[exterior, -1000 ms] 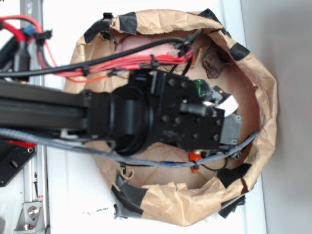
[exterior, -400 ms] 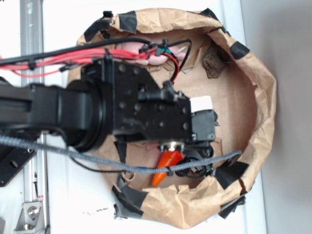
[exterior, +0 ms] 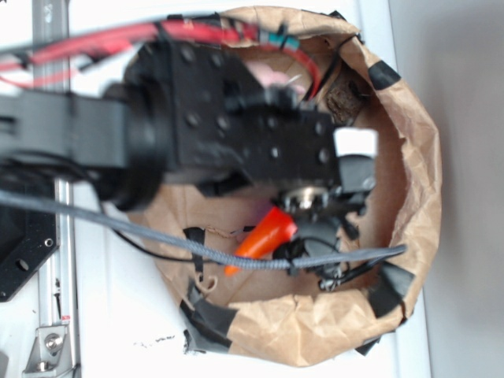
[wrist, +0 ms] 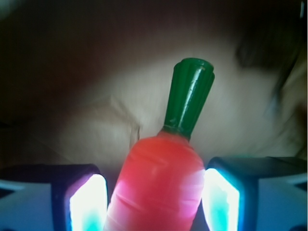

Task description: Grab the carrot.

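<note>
Glossy orange tapered plastic carrot (wrist: 156, 185), dark green stem cap. Crumpled brown paper enclosure (exterior: 425, 169), black tape patches.

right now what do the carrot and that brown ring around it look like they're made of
The carrot looks like moulded plastic: smooth, glossy orange body with faint ridges and a shiny dark green stem cap catching highlights. It sits between the hand's fingers. The brown ring looks like crumpled kraft paper, matte and creased, patched with what seem to be black tape pieces.

You are working inside a taped paper wall (exterior: 425, 157) ringing the gripper (exterior: 315, 236); the grey cable (exterior: 157, 236) is crossing the near side.
</note>
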You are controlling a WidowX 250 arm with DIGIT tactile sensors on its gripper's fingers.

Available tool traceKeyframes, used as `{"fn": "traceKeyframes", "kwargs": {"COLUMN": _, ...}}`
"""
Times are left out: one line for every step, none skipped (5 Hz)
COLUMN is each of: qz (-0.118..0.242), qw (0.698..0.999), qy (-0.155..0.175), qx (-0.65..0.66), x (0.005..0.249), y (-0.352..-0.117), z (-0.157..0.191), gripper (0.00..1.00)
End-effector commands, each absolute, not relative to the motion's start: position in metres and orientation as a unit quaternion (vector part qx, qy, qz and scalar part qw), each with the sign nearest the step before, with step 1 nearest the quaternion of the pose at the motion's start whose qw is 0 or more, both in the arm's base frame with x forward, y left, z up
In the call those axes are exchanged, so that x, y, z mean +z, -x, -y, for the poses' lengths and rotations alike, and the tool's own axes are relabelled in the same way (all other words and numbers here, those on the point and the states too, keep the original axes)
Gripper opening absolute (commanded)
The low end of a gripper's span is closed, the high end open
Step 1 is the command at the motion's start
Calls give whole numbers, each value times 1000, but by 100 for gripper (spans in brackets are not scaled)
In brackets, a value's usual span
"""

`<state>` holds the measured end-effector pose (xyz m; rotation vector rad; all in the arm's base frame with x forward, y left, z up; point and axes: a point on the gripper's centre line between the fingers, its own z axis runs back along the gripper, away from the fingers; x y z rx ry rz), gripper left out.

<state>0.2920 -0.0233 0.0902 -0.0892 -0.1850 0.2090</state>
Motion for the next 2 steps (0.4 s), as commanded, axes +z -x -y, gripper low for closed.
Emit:
{"fn": "traceKeyframes", "kwargs": {"qz": 251, "qw": 968, "qy": -2, "qx": 21, "x": 188, "y": -297, "z": -11, "gripper": 0}}
{"fn": "traceKeyframes", "kwargs": {"qz": 252, "qw": 968, "qy": -7, "qx": 11, "x": 193, "y": -294, "z": -10, "gripper": 0}}
